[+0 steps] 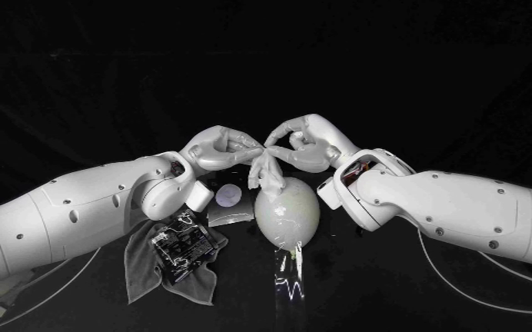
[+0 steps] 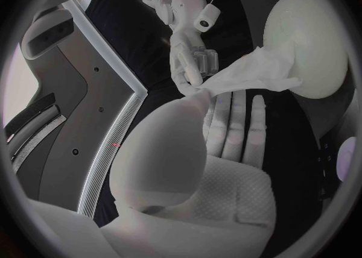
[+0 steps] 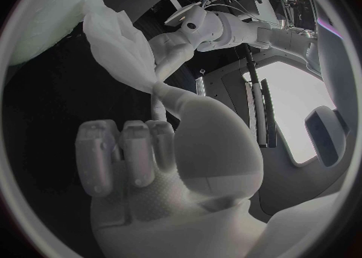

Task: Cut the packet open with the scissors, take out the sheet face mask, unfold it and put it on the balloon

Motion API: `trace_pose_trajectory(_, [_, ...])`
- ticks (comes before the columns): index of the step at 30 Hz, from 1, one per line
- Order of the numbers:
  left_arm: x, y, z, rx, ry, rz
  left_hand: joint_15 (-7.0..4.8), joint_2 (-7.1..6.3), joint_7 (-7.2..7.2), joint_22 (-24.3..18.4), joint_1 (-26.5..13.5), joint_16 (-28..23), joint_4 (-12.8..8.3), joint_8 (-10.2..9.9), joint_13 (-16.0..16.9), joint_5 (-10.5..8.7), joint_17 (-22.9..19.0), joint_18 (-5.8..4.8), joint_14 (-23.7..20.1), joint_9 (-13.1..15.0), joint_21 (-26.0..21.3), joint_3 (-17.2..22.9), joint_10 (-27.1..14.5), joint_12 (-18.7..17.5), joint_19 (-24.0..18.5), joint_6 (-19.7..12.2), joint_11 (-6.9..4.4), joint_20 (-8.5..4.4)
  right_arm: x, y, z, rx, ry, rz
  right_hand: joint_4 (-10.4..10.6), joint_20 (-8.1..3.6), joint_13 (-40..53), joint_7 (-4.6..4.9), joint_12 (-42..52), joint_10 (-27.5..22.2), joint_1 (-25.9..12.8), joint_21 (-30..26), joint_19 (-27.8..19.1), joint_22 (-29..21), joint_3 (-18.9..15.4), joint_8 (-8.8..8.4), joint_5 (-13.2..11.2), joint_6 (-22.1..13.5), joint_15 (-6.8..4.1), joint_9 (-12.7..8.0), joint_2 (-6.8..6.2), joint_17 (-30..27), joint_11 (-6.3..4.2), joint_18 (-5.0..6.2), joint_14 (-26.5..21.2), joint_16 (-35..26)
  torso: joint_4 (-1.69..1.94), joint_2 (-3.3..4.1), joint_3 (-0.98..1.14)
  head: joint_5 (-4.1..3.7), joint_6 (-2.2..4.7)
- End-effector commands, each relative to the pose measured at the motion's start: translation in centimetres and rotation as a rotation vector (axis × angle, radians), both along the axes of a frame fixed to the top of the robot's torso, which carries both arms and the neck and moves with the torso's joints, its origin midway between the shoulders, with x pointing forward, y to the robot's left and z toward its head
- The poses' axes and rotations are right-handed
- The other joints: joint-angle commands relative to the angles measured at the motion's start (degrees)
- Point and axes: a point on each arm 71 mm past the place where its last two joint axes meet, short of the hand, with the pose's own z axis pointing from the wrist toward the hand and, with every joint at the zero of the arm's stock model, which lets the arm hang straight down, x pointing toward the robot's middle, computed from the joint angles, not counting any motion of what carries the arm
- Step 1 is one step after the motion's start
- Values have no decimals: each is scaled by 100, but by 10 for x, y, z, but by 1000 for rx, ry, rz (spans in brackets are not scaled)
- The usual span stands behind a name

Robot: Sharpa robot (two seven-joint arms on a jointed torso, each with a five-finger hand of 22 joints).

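Both hands are up over mid-table, fingertips facing each other. The left hand [image 1: 222, 147] and right hand [image 1: 305, 141] each pinch the top edge of the white, crumpled fabric sheet face mask [image 1: 264, 167] between thumb and a finger, with their other fingers loosely curled or spread.

The mask hangs bunched in the gap between the two hands, not spread out. Its lower end lies against the upper left shoulder of the pale, egg-shaped rubber balloon [image 1: 290, 213]. The balloon stands upright on the black table [image 1: 421, 293], directly below the hands and close to them, touched by neither hand.

Left wrist view: the left hand [image 2: 204, 167] has its thumb tip on one end of the mask [image 2: 253, 77]. The right hand [image 2: 187, 65] grips the same end from the far side. The cloth fans out from there to the balloon [image 2: 309, 41] and touches its side.

Right wrist view: the right hand [image 3: 174, 161] has thumb and one finger closed on the mask [image 3: 117, 38]. The left hand [image 3: 175, 50] is just behind the pinch, and the balloon [image 3: 41, 23] is beyond the cloth.

The dark, glossy printed packet [image 1: 181, 244] lies flat on a grey, rumpled cloth [image 1: 142, 267] under the left forearm, well apart from both hands. I can't tell whether it is cut open. A small grey object with a pale round face [image 1: 230, 195] sits between the packet and the balloon; I can't tell what it is.
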Motion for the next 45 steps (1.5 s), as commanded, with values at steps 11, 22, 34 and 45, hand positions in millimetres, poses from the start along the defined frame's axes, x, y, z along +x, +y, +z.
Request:
trace_pose_trajectory(11, [8, 9, 1, -39, 29, 137, -39, -254, -15, 38, -583, -76, -385, 201, 44, 28, 121, 112, 208, 805, 150, 905, 245, -81, 325, -94, -38, -60, -6, -4, 1, -18, -1, 22, -13, -40, 1505, -12, 20, 590, -27, 33, 509, 1464, 45, 35, 38, 23, -50, 729, 43, 1510, -46, -47, 609, 24, -1, -4, -2, 8, 7])
trace_pose_trajectory(22, [12, 15, -2, -58, 91, 241, -128, -262, -13, 147, -925, 0, -714, 244, 63, 31, 245, 125, 551, 1013, 430, 1182, 339, -104, 748, -131, -62, -271, -15, -10, 2, -29, 7, 32, -15, -41, 1505, -13, 20, 590, -33, 39, 513, 1466, 48, 40, 38, 21, -51, 735, 40, 1510, -46, -49, 609, 24, 1, -1, 0, 27, -2])
trace_pose_trajectory(34, [20, 30, -5, -110, 160, 349, -184, -201, 3, 250, -1141, -21, -905, 280, 80, 33, 288, 124, 796, 1200, 677, 1345, 387, -125, 1065, -179, -68, -455, -26, -20, 1, -40, 17, 33, -17, -41, 1505, -14, 20, 590, -38, 38, 512, 1466, 49, 44, 38, 20, -51, 740, 38, 1510, -47, -48, 609, 24, 1, 2, 2, 42, -5])
trace_pose_trajectory(45, [24, 37, -2, -130, 198, 353, -292, -106, 19, 331, -1314, 55, -1016, 373, 92, 35, 360, 132, 1316, 1428, 906, 1451, 318, -165, 1409, -352, -69, -638, -31, -27, -4, -52, 40, 28, -19, -41, 1505, -16, 20, 590, -43, 41, 514, 1467, 52, 52, 38, 21, -51, 748, 36, 1510, -48, -49, 609, 24, 4, -2, 0, 99, -22])
